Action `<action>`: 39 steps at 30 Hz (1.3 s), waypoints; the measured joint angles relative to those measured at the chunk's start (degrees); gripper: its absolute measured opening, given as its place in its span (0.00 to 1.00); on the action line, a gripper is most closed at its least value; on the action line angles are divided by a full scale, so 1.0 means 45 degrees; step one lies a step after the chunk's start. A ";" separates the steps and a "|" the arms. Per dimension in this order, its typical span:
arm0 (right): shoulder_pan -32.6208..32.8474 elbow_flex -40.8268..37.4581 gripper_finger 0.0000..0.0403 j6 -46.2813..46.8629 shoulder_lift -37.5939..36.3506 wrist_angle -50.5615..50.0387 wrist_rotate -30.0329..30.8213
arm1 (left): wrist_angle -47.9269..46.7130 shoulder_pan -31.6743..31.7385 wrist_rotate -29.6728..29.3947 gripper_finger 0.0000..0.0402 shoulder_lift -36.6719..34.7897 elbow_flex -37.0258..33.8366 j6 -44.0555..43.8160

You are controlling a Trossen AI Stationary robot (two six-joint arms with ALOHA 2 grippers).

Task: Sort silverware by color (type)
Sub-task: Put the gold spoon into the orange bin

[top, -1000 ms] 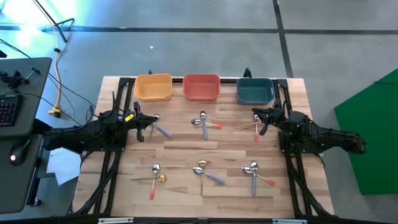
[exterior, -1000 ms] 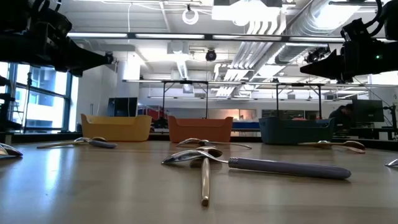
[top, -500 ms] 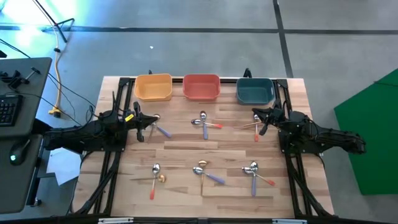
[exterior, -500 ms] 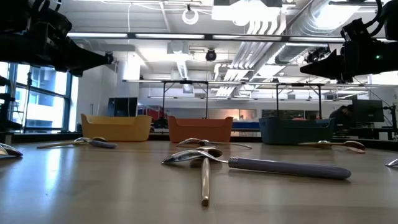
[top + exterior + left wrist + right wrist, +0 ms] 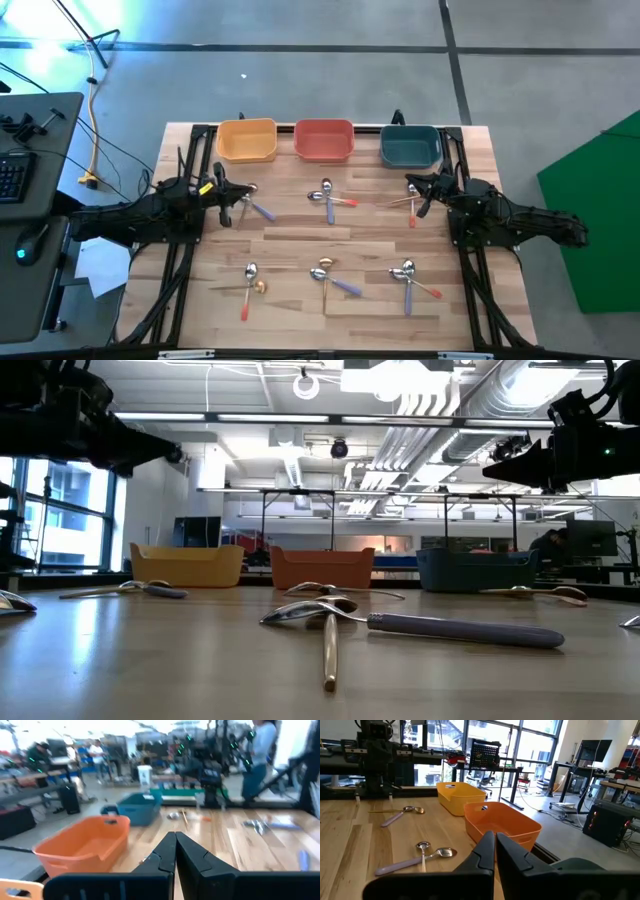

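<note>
Left hand [image 5: 175, 851] lifted slightly, fingers together.

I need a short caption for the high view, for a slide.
Six spoon clusters on a wooden table, three empty square bins, both arms waiting.

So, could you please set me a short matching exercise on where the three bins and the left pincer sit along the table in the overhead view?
Things:
1. yellow bin
2. red bin
3. teal bin
4. left pincer

Places:
A. far edge, middle
B. far edge, right
C. left side, nearer than the bins
D. far edge, left

Pairs: 1-D, 2-A, 3-B, 4-C
</note>
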 joint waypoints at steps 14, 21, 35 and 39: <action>-0.0019 0.0005 0.00 -0.0031 0.0005 0.0063 0.0429 | 0.1111 0.0009 -0.0193 0.00 0.0000 0.0005 0.0089; -0.0019 0.0000 0.00 -0.1114 0.0000 0.0550 0.2476 | 0.2184 0.0009 -0.0193 0.00 -0.0015 0.0005 -0.0330; -0.0015 0.0005 0.00 -0.1338 0.0020 0.1115 0.0003 | 0.1294 0.0009 -0.0722 0.00 -0.0005 0.0000 -0.0355; 0.0022 0.0002 0.00 -0.0809 -0.0019 0.2528 -0.0328 | 0.1332 0.0009 -0.0718 0.00 -0.0015 0.0000 -0.0355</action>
